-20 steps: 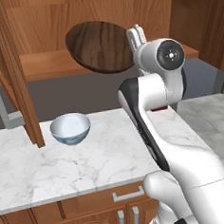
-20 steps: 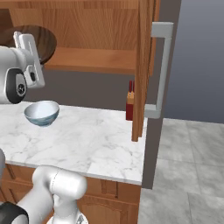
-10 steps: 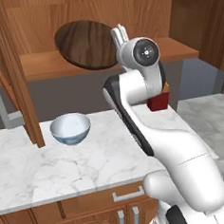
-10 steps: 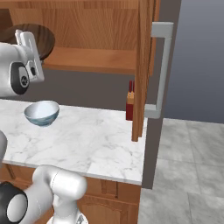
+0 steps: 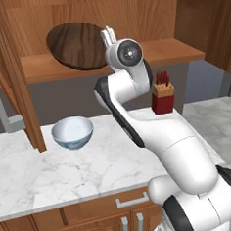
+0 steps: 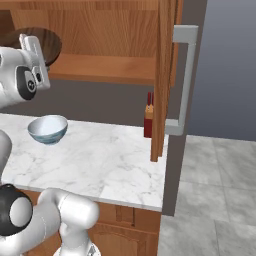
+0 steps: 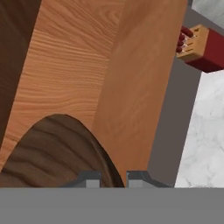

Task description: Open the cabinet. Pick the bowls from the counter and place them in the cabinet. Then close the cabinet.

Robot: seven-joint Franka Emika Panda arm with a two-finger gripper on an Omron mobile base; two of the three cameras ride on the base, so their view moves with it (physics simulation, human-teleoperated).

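Reddish-brown wood surrounds the working area: the cabinet stands open, its doors swung out to either side, and its shelf runs above the white marble counter. Up at shelf height the gripper pinches the rim of the wooden bowl, its fingers drawn narrow on the edge, so that the dark disc stands tilted on its side just past the fingertips and leans toward the back panel, low edge at or near the shelf; whether it bears on the board cannot be told. From the hand camera the same rim passes between the two fingertips, with the shelf edge and back wall directly beyond them. Below and well apart from the fingers, the white bowl sits on the counter, near the foot of the left door, waiting its turn. A red knife block stands on the counter under the shelf, off to the other side of the wrist. The risk, as I judge it, lies in the release: a wide shallow bowl let go while on edge could roll or tip forward off the shelf and drop toward the counter and the bowl below. Pulling the fingers back along the rim could also drag it outward, and the wrist is close enough to the shelf lip to bump it.
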